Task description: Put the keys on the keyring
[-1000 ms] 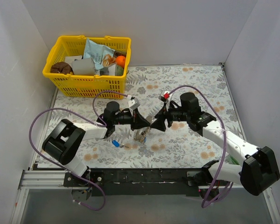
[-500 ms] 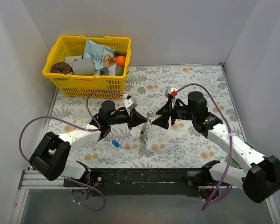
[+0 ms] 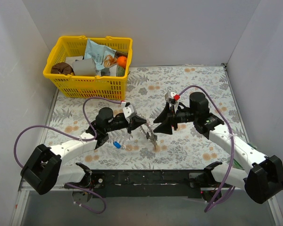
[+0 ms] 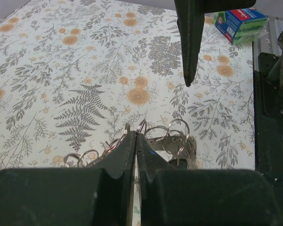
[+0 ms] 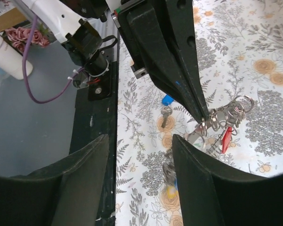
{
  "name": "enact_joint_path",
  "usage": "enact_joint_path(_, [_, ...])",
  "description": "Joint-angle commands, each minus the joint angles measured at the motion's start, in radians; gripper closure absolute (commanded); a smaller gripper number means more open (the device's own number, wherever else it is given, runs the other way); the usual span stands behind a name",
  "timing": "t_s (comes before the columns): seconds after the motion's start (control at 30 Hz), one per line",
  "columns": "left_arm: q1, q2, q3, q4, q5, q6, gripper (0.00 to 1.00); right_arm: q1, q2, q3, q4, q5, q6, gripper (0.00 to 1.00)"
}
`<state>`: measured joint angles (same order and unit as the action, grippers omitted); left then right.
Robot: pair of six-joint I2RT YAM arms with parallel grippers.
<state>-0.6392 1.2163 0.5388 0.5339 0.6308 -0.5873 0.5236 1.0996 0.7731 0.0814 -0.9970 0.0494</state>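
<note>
We see L claw [image 4: 136, 141] pinched on keyring [image 4: 172, 136]; R claw [image 5: 140, 137] gapes empty beside keyring, red key [image 5: 226, 139] hanging under it.

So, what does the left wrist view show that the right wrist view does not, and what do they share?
Only the left wrist view shows a blue and green packet. Only the right wrist view shows a red-capped key hanging under the keyring, a blue-capped key lying loose on the floral cloth, and a purple cable. Both show the left gripper shut on the keyring, above the cloth.
</note>
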Motion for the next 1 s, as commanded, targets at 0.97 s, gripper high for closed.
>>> enact_joint_path(0.97, [-0.017,0.029,-0.037,0.126,-0.026,0.087,1.0,-0.051,0.174,-0.012,0.136,0.005,0.001,0.62])
